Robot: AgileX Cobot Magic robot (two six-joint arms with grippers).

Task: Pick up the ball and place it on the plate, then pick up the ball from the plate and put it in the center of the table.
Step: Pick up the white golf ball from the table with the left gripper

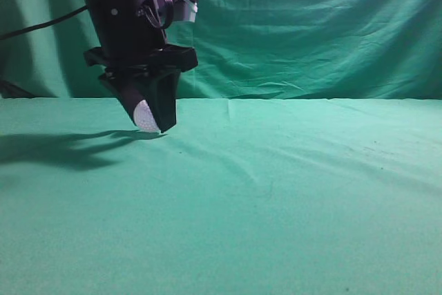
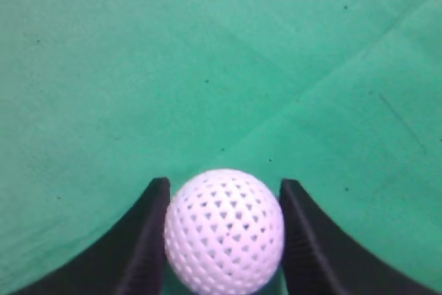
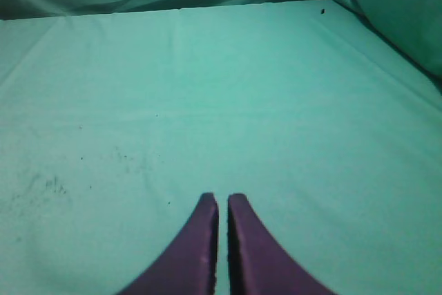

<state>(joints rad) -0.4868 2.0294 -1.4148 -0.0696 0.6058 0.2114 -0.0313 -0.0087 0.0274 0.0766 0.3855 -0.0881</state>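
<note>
The black left gripper [image 2: 223, 236] is clamped on one small white dimpled ball [image 2: 224, 231], between its fingers, above the wrinkled green cloth table [image 1: 276, 191] at nine o'clock. The right gripper [image 3: 222, 240]: fingers nearly together, holding nothing.

The ball [image 2: 224, 233], white and covered in small dimpled perforations, sat clamped between the two black fingers of the left gripper [image 1: 153, 121], one finger pressed against each side. It was held low over the table [image 1: 290, 191], a wide surface under slightly wrinkled green cloth, toward the table's left side.
</note>
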